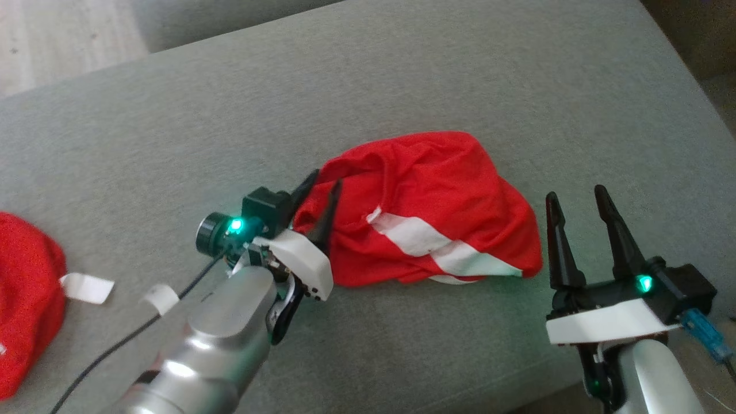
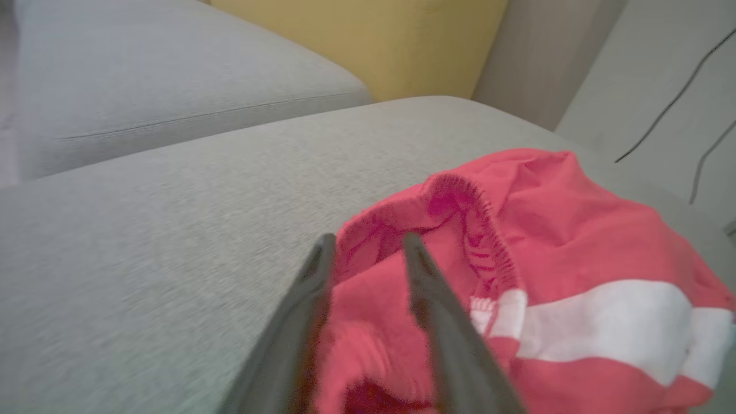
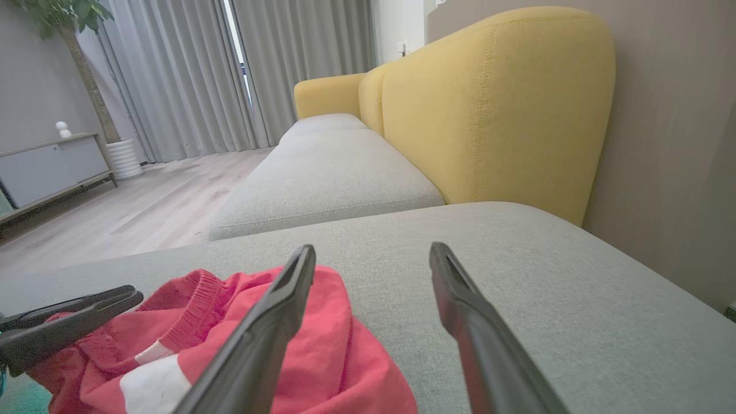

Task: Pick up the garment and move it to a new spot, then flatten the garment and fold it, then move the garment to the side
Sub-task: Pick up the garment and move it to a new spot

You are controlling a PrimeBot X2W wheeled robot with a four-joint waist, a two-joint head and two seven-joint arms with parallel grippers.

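Observation:
A crumpled red garment (image 1: 437, 190) with a white stripe lies in a heap on the grey sofa cushion (image 1: 402, 75). My left gripper (image 1: 325, 178) is at the heap's left edge. In the left wrist view the garment's (image 2: 575, 218) hemmed edge lies between and beyond the left gripper's (image 2: 368, 238) parted fingers, which stand open and do not pinch the cloth. My right gripper (image 1: 575, 192) hovers just right of the heap, open and holding nothing. In the right wrist view the right gripper (image 3: 372, 250) points over the garment (image 3: 345, 356), with the left gripper (image 3: 135, 296) at the far left.
Another red cloth (image 1: 23, 299) with a white tag (image 1: 86, 287) lies at the cushion's left end. A yellow backrest (image 3: 494, 103) rises behind the sofa, next to a wall. The cushion's front edge (image 1: 517, 397) runs close to my right arm. Wooden floor (image 3: 144, 207) lies beyond.

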